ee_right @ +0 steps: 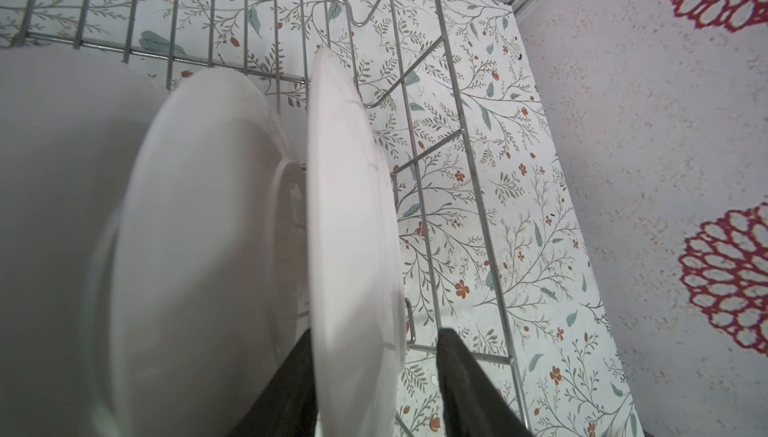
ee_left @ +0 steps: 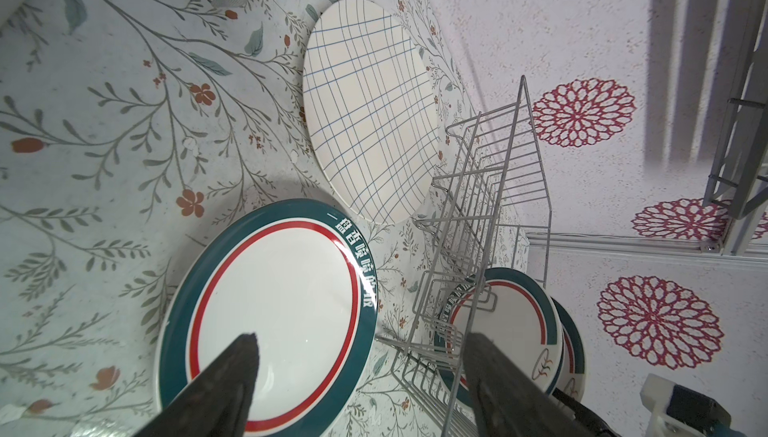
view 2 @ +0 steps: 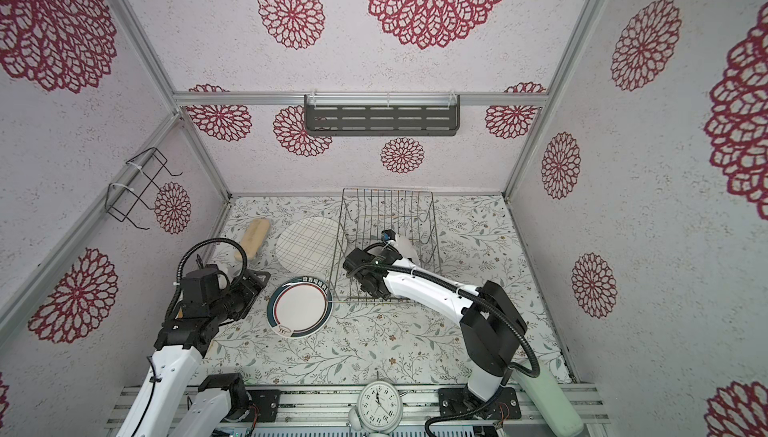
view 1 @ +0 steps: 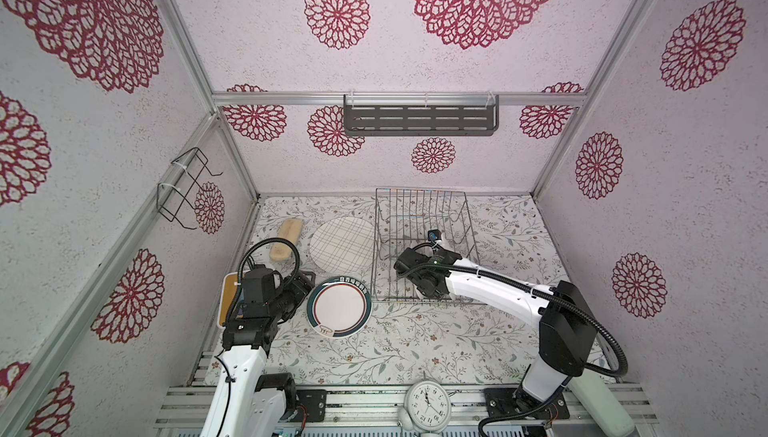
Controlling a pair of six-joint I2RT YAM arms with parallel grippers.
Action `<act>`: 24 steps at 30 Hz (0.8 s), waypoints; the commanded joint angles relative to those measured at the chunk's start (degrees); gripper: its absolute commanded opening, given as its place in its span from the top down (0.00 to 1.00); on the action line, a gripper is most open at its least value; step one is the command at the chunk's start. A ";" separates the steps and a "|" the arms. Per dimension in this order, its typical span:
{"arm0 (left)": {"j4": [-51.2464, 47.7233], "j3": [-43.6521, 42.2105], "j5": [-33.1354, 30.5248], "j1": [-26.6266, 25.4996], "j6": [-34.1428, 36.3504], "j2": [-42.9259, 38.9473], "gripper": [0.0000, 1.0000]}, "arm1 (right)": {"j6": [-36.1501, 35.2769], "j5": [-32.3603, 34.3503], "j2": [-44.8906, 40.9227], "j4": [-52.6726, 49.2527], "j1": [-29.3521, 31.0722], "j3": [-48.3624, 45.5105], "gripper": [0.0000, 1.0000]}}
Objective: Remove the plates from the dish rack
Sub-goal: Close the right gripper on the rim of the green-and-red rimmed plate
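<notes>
Silver wire dish rack (view 1: 419,206), right of centre in both top views, holds upright plates (ee_left: 511,322). Right end effector (ee_right: 378,333) straddles one white-backed plate (ee_right: 349,206), half open, one finger (ee_right: 469,389) clear. Left end effector (ee_left: 363,336) gapes empty above a teal-rimmed plate (ee_left: 270,310) on the desk (ee_left: 104,165).

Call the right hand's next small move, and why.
Probably close fully on the upright plate before lifting: the right hand straddles its rim in the dish rack, but one finger shows a gap to it, and a neighbouring plate stands close beside.
</notes>
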 commanded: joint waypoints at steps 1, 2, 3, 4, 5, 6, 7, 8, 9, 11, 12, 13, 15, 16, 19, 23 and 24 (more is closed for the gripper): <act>1.13 0.96 0.34 -0.43 0.16 -0.04 0.18 | 1.89 2.91 0.03 -1.18 -0.37 -0.37 0.54; 1.09 0.91 0.30 -0.46 0.16 -0.14 0.18 | 1.92 3.00 0.12 -1.24 -0.32 -0.41 0.54; 1.04 0.87 0.32 -0.48 0.16 -0.15 0.18 | 1.96 3.02 0.20 -1.22 -0.36 -0.44 0.55; 1.05 0.87 0.30 -0.48 0.16 -0.14 0.18 | 1.92 3.09 0.21 -1.22 -0.34 -0.50 0.56; 1.04 0.87 0.35 -0.48 0.16 -0.14 0.18 | 1.90 3.17 0.31 -1.18 -0.36 -0.48 0.56; 1.04 0.87 0.30 -0.48 0.16 -0.14 0.18 | 1.84 3.16 0.37 -1.18 -0.32 -0.46 0.57; 1.04 0.87 0.30 -0.48 0.16 -0.16 0.18 | 1.91 3.17 0.46 -1.18 -0.40 -0.46 0.58; 1.05 0.91 0.30 -0.48 0.21 -0.14 0.18 | 1.91 3.17 0.53 -1.10 -0.45 -0.48 0.58; 1.04 0.87 0.30 -0.48 0.24 -0.14 0.18 | 1.90 3.26 0.60 -1.09 -0.43 -0.46 0.59; 1.04 0.87 0.24 -0.48 0.29 -0.14 0.18 | 1.91 3.29 0.71 -1.09 -0.44 -0.60 0.60; 1.04 0.87 0.29 -0.48 0.25 -0.14 0.18 | 1.91 3.24 0.84 -1.02 -0.51 -0.63 0.60; 1.04 0.87 0.30 -0.48 0.25 -0.14 0.18 | 1.89 3.19 0.82 -1.01 -0.49 -0.67 0.61; 1.04 0.90 0.30 -0.48 0.25 -0.14 0.18 | 1.89 3.26 0.83 -0.91 -0.56 -0.72 0.62; 1.04 0.95 0.30 -0.48 0.25 -0.14 0.18 | 1.82 3.26 0.82 -0.83 -0.61 -0.85 0.62; 1.04 1.04 0.30 -0.48 0.28 -0.05 0.18 | 1.75 3.09 0.84 -0.74 -0.63 -0.72 0.64; 1.21 1.12 0.30 -0.48 0.25 0.06 0.18 | 1.63 2.98 1.01 -0.66 -0.63 -0.57 0.66; 1.22 1.13 0.35 -0.52 0.29 0.13 0.18 | 1.50 3.00 1.10 -0.65 -0.55 -0.53 0.67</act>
